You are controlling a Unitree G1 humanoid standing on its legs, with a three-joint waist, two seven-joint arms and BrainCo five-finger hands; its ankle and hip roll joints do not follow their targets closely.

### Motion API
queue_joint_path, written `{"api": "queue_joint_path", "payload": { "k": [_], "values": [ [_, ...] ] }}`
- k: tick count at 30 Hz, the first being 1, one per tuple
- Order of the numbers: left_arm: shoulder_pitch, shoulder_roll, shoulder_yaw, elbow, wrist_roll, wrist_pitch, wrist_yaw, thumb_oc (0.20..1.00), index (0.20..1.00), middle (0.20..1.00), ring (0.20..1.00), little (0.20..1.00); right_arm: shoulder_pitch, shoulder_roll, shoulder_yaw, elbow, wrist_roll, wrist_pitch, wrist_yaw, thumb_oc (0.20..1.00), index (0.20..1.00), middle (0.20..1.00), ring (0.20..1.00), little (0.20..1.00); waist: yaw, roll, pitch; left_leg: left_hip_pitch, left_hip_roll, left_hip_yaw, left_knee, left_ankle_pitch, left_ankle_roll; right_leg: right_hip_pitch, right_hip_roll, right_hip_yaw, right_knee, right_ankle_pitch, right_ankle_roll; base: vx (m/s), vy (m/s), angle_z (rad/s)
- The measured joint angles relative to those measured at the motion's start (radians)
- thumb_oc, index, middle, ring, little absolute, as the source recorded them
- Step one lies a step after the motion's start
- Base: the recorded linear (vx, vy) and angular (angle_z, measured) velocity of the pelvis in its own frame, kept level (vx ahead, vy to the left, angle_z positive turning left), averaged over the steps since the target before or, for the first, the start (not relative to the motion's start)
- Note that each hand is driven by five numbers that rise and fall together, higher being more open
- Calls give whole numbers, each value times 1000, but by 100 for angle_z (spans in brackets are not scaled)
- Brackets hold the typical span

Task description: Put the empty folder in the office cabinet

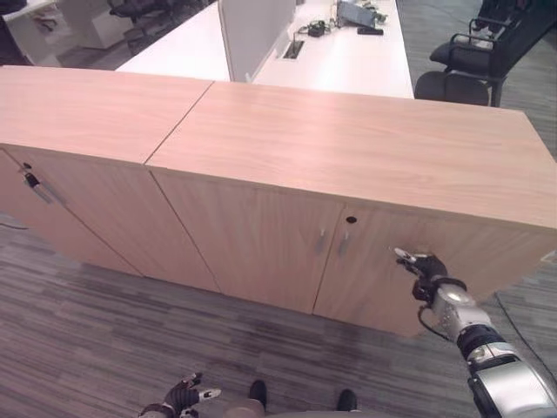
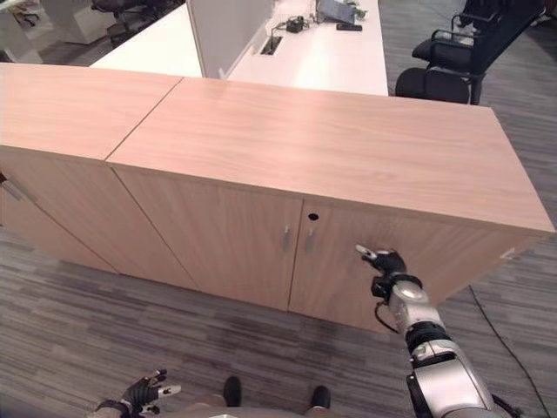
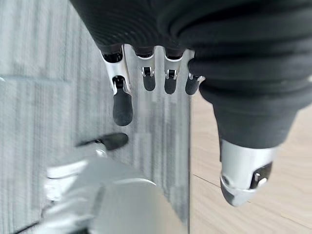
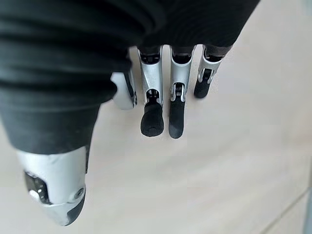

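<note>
Cabinet (image 1: 261, 218) doors staying closed, inside hidden; smooth pale wood. Right hand (image 1: 424, 266) reaching toward door, fingers relaxed, holding nothing. Left hand (image 1: 183, 397) hanging slack over striped carpet (image 1: 130, 331).

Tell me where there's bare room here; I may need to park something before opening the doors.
The cabinet top is bare wood from the seam to its right end. The carpet before the doors is bare. The white desk behind carries clutter at its far end. The right robot hand is at the right door.

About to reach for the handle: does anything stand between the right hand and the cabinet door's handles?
Nothing visible does. The right hand hangs open before the right door, beside the two handles at the door seam. Both doors are shut.
</note>
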Motion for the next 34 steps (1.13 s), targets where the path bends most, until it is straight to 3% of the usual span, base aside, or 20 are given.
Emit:
{"api": "queue_joint_path", "payload": {
  "k": [5, 12, 14, 16, 19, 20, 25, 27, 34],
  "values": [
    [1, -13, -18, -24, 1, 0, -19, 1000, 1000, 1000, 1000, 1000, -40, -54, -4, 79, -1, 21, 0, 1000, 1000, 1000, 1000, 1000, -7, 17, -12, 0, 6, -3, 0, -1, -3, 1, 5, -5, 0, -2, -3, 2, -54, 0],
    [17, -29, 6, 2, 0, 2, -14, 1000, 1000, 1000, 1000, 1000, -10, -31, -6, 46, -1, 3, -4, 1000, 1000, 1000, 1000, 1000, -15, 41, -50, 3, 8, 8, 0, 5, -2, -9, 6, -1, 0, -4, -7, -12, -18, -3],
    [25, -34, 19, 17, 0, 2, -8, 1000, 1000, 1000, 1000, 1000, 86, 24, -13, -63, -1, -35, -1, 1000, 1000, 1000, 1000, 1000, -15, 37, -61, 9, 14, 22, 0, 1, -8, -10, 12, 8, 0, -4, -8, -9, 3, -13],
    [35, -45, 50, 33, 0, 4, 5, 1000, 1000, 1000, 1000, 1000, 222, 133, -15, -172, -1, -68, 2, 1000, 1000, 1000, 1000, 1000, -26, 32, -69, 13, 20, 26, 0, -3, -14, -8, 19, 10, 0, -7, -12, -6, 4, -7],
    [29, -65, 51, 52, 2, 4, 15, 1000, 1000, 1000, 1000, 1000, 287, 193, 9, -180, -7, -56, 19, 1000, 1000, 1000, 1000, 1000, -41, 41, -70, 12, 19, 25, 1, -2, -16, -9, 18, 13, 0, -6, -13, 0, 0, 0],
    [34, -83, 87, 49, 10, 1, 26, 1000, 1000, 1000, 1000, 1000, 421, 245, -6, -258, -44, -92, 27, 1000, 1000, 1000, 1000, 1000, -42, 36, -79, 23, 21, 30, 0, -6, -20, -4, 21, 11, 0, -11, -19, 0, 0, 0],
    [36, -104, 92, 52, 10, 1, 43, 1000, 1000, 1000, 1000, 1000, 607, 265, 45, -214, -182, -42, 63, 1000, 1000, 1000, 1000, 1000, -77, 34, -71, 24, 22, 33, 0, -9, -20, 1, 20, 12, 0, -11, -18, -13, -5, -2],
    [33, -104, 92, 53, 10, 0, 47, 1000, 1000, 1000, 1000, 1000, 609, 267, 40, -183, -202, -42, 64, 1000, 1000, 1000, 1000, 1000, -94, 27, -70, 24, 25, 38, 0, -9, -20, 2, 22, 16, 0, -11, -18, -36, 3, -7],
    [-1, -104, 91, 48, 7, 0, 56, 1000, 1000, 1000, 1000, 1000, 550, 266, 41, -154, -241, -43, 65, 1000, 1000, 1000, 1000, 1000, -95, 21, -70, 36, 32, 75, 0, -18, -26, -19, 27, 41, 0, -10, -17, -36, 11, -18]
  ]
}}
